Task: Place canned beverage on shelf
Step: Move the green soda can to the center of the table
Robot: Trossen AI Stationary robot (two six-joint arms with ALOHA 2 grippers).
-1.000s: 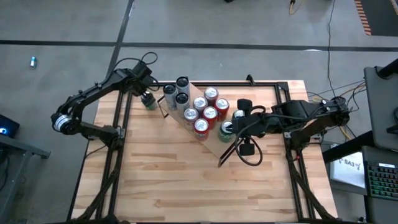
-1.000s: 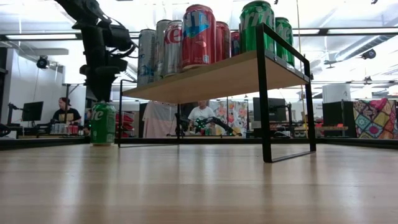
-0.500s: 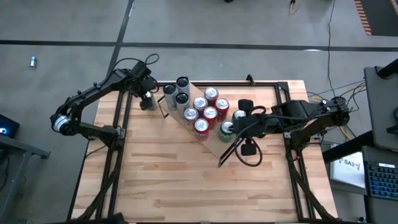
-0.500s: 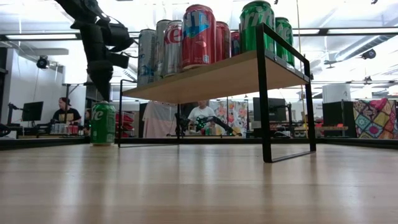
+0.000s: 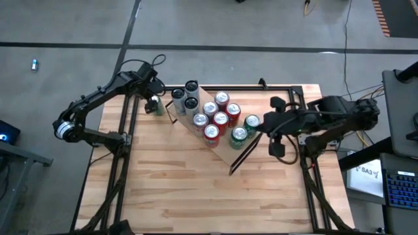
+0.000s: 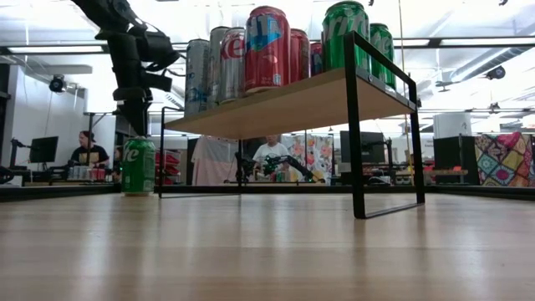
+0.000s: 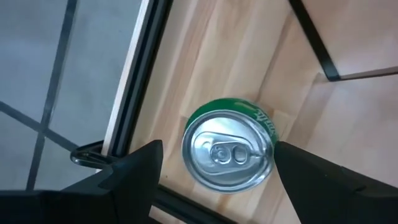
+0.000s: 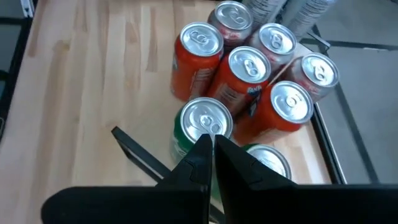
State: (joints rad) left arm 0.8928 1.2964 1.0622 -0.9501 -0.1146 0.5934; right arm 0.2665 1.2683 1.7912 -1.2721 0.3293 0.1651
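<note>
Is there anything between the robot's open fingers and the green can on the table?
No. In the left wrist view the left gripper hangs above the green can, fingers wide on either side, with only air between. The low view shows that gap too.

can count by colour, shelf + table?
Red cans: 6, on the shelf
Green cans: 3, two on the shelf, one on the table below the open left gripper
Silver cans: 3, on the shelf
Total: 12

green can (image 7: pixel 229 143), red cans (image 5: pixel 216 119), light-wood shelf (image 6: pixel 276 107)
</note>
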